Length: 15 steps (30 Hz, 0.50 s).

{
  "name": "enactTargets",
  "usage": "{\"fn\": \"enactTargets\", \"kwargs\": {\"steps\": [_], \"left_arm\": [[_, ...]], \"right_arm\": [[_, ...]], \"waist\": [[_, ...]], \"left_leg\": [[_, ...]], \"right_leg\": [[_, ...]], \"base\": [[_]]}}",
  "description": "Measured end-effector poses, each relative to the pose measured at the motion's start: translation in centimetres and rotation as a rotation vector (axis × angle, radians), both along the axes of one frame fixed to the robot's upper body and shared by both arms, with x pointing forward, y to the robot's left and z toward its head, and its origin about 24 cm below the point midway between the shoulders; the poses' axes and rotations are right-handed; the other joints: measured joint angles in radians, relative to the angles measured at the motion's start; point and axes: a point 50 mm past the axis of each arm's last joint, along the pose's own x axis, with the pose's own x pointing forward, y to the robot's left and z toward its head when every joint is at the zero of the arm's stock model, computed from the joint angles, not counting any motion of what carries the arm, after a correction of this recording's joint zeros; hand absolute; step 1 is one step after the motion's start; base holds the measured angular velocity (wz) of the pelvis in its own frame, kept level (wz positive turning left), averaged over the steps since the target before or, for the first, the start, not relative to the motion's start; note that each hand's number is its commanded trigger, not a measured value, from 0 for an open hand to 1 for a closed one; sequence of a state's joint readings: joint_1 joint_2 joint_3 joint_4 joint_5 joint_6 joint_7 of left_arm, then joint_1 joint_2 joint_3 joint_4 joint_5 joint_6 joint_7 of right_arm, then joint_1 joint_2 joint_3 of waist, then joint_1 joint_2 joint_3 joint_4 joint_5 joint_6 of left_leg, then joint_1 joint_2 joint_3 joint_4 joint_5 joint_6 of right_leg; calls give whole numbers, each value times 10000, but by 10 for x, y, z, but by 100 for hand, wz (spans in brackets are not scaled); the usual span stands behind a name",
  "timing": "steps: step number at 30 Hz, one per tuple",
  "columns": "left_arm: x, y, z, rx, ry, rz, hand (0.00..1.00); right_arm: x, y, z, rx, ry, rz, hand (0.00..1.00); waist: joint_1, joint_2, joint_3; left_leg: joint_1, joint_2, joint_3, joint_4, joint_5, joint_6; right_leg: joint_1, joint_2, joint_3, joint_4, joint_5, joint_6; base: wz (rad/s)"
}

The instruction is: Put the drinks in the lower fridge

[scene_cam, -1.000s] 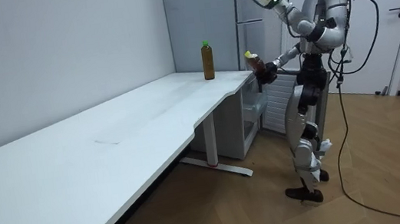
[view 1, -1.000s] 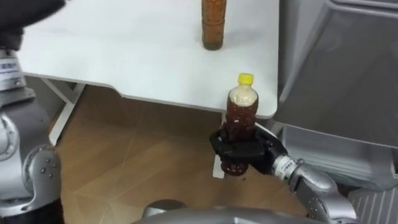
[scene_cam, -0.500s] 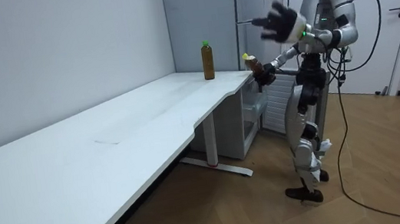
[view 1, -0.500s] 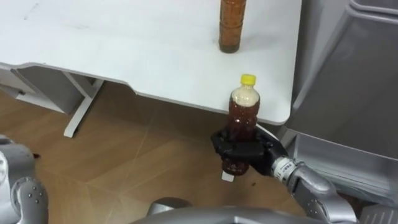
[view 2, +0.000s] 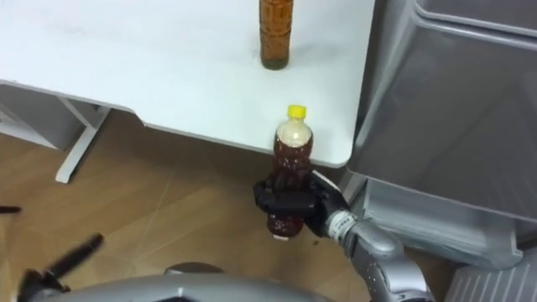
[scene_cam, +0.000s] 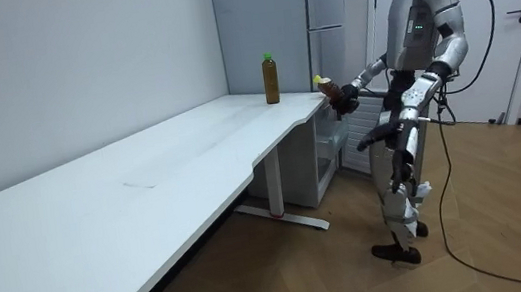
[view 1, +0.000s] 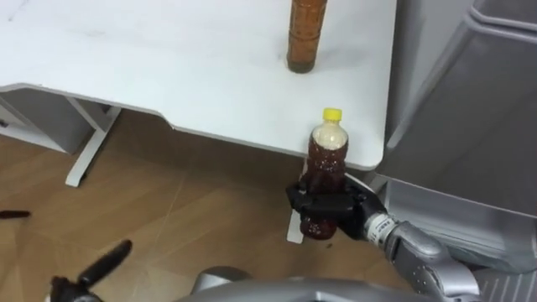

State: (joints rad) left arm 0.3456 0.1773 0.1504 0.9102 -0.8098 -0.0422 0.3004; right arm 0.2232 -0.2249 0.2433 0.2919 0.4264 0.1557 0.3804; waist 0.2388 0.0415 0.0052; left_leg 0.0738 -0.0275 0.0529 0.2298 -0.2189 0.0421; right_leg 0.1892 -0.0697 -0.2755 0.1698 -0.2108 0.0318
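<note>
We hold the yellow-capped brown drink bottle (view 1: 325, 164) tilted toward the desk, right hand (view 1: 352, 210) curled round its lower half, just off the white desk (view 1: 168, 67) corner, at 6 o'clock from the green-capped bottle (view 1: 304, 38), with our left hand (view 1: 105, 262) straight-fingered at 8 o'clock.

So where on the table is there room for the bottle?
The white table is bare left of the standing bottle, down to its front edge. It's tight at the corner, where the right hand holds the yellow-capped bottle beside the fridge.

White table (view 1: 168, 59) with one upright brown bottle (view 1: 306, 38) near its corner
</note>
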Motion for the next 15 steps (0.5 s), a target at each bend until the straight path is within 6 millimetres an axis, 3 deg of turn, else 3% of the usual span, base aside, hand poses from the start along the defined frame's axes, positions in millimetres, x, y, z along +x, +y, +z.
{"fn": "enactTargets", "kwargs": {"steps": [3,8,13,15], "left_arm": [[-52,-10,-11,-1108,1923,-285,0],[-97,-26,-11,-2797,3582,-1493,0],[-94,-39,-15,-4095,4558,-4199,0],[-81,-40,-18,-4179,4779,-5509,0]], "right_arm": [[2,-10,1,-276,-35,-261,100],[5,-16,3,-416,-89,-324,100],[8,-20,4,-601,-66,-448,100],[10,-24,6,-743,-180,-622,100]], "waist": [[-243,21,3],[-551,-37,3],[-948,-29,-1],[-1115,-44,5]], "left_leg": [[-46,15,148,1,-3,5],[-117,46,268,13,-7,12],[-119,50,316,95,-17,26],[-90,77,423,82,-16,26]], "right_leg": [[-37,8,162,7,0,-1],[-156,8,271,46,5,-9],[-139,11,302,33,4,-7],[-215,29,481,74,-2,-12]], "base": [[-8],[-7],[1],[-15]]}}
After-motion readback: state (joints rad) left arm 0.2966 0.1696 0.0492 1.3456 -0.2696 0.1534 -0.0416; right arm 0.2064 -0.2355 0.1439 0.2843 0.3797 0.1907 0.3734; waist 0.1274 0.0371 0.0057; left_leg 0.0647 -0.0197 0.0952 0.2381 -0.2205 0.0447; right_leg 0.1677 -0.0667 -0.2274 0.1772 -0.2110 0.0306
